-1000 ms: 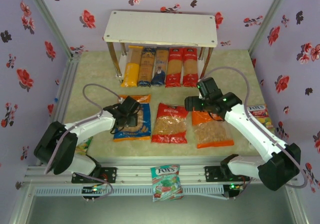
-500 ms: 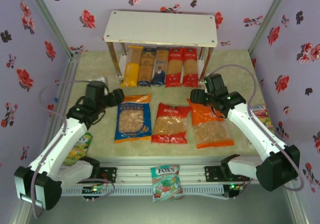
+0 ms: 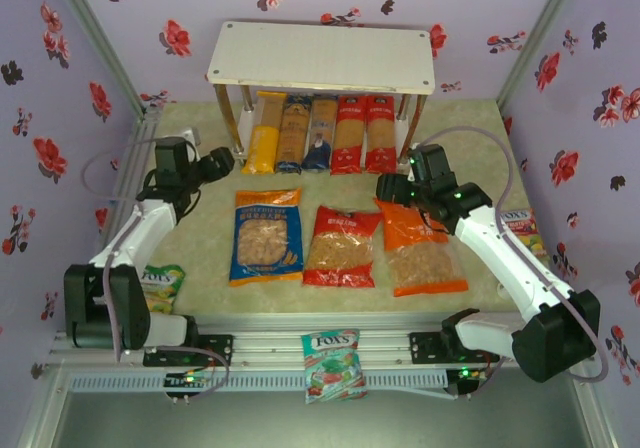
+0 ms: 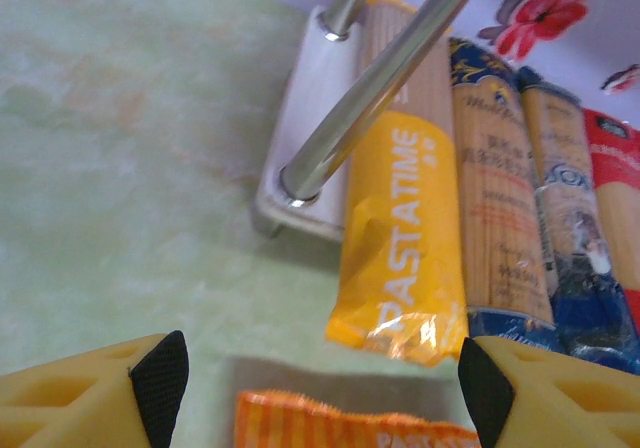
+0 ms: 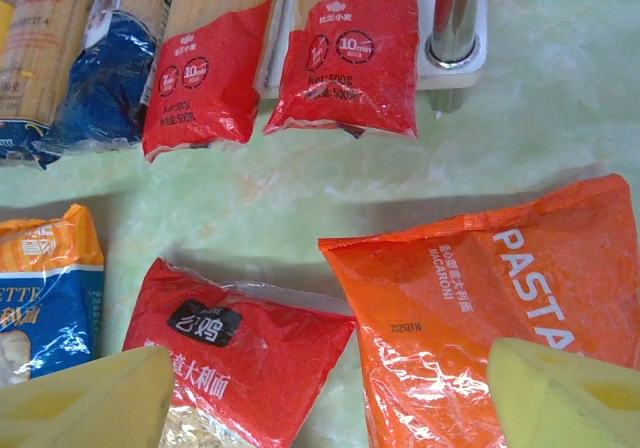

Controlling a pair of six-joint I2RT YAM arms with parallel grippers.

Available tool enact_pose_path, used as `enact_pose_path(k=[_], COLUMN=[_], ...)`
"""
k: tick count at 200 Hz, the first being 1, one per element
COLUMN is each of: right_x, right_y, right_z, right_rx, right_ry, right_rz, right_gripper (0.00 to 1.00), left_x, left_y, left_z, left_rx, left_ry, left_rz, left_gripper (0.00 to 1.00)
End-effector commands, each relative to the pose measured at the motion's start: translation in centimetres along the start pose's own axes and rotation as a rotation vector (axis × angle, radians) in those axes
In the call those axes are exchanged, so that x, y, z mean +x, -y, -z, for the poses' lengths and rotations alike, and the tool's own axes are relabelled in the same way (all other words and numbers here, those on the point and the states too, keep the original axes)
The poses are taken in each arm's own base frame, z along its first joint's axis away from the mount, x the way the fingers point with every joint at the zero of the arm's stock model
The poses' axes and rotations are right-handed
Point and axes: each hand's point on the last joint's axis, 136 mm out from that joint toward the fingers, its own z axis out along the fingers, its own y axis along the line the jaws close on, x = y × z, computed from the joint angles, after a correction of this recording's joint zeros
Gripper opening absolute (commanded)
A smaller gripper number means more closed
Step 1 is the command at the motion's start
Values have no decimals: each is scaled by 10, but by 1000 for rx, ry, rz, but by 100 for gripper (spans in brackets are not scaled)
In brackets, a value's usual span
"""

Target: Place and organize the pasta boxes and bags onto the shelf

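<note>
The shelf (image 3: 320,56) stands at the back, and five pasta boxes lie side by side on its lower board: yellow (image 3: 263,133), two dark blue (image 3: 305,133), two red (image 3: 364,133). In front lie the blue bag (image 3: 265,238), the red bag (image 3: 340,246) and the orange bag (image 3: 425,253), flat on the table. My left gripper (image 3: 222,163) is open near the shelf's left front leg (image 4: 380,78), facing the yellow box (image 4: 405,238), nothing between its fingers. My right gripper (image 5: 330,398) hovers open over the gap between the red bag (image 5: 240,348) and the orange bag (image 5: 500,278).
Small FOX'S candy bags lie at the front rail (image 3: 332,363), by the left arm's base (image 3: 160,286) and at the right wall (image 3: 520,230). Floral walls close in on three sides. The shelf's top board is bare.
My left arm has swung off the blue bag, out left and back toward the shelf's left leg, its jaws now wider. My right gripper has shifted slightly back.
</note>
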Motion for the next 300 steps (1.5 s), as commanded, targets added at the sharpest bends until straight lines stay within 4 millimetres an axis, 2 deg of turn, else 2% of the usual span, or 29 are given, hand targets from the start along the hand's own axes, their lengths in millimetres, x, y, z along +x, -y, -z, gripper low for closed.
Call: enact_pose_path(k=[1,24,66,103,110,131,170,206,216,250,300], right_x=[-18,-18,-19,-17,-16,-15,-14,-14,-14,-12,-11], right_y=[-8,-8,-4,2,4,5,7,6,7,10,11], right_z=[7,7,6,3,1,-2,-7,-10,-10,-9,-8], right_rx=[-32,-29,-18,3,7,10,16,14,16,20,15], right_ry=[50,50,52,46,40,33,20,9,8,7,10], right_rz=[-19,-11,-10,-13,-16,-21,-23,-23,-23,-25,-27], right_gripper=[83,83,83,83,83,83,83,83,83,82,82], left_x=[-37,-43,-62,-68,-67,-66,-64,-64,-64,-61,-52], left_y=[24,17,23,24,25,29,31,36,38,40,55], left_z=[-8,-25,-47,-69,-73,-82,-90,-91,-92,-92,-78], left_rx=[116,105,128,150,161,195,233,267,277,294,319], left_ry=[125,129,162,150,145,135,152,158,160,154,154], left_rz=[-119,-150,-219,-257,-257,-258,-250,-254,-254,-242,-267], left_gripper=[76,76,75,74,71,53,46,15,0,0,0])
